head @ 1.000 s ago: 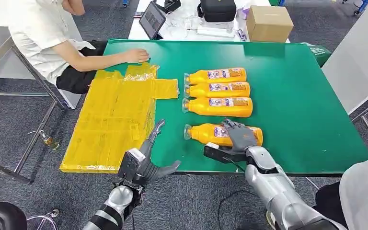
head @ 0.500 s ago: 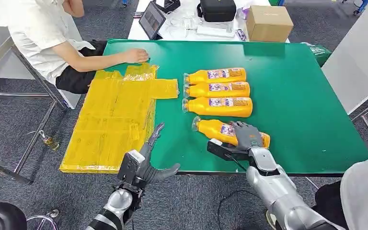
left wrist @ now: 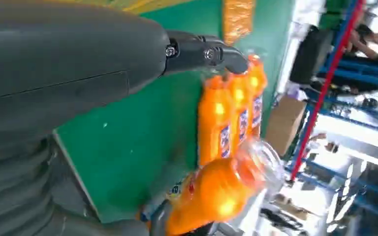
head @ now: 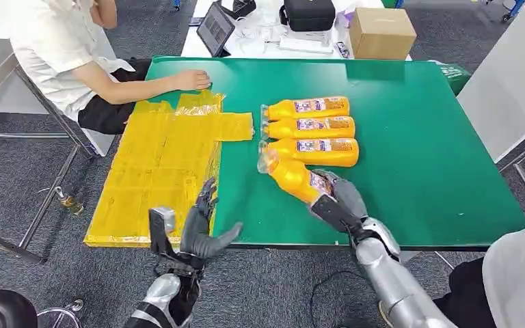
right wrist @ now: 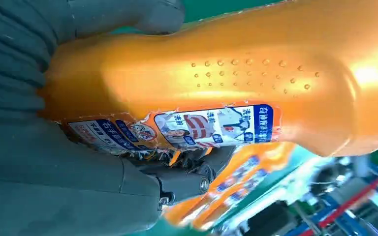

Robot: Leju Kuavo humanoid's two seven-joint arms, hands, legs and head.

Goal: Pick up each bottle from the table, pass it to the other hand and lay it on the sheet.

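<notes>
Right hand around half-hidden bottle

Sheet on table — left of three bottles

Held bottle: base end hidden inside right hand; label print too small to read. Person beside green table: head cut off by frame edge.

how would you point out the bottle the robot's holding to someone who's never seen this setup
On the green table, right of the yellow sheet, lie orange bottles. Three lie flat in a neat parallel row; the held bottle sits nearest the robot, tilted diagonally with its clear cap raised, its base gripped by the right hand.
</notes>
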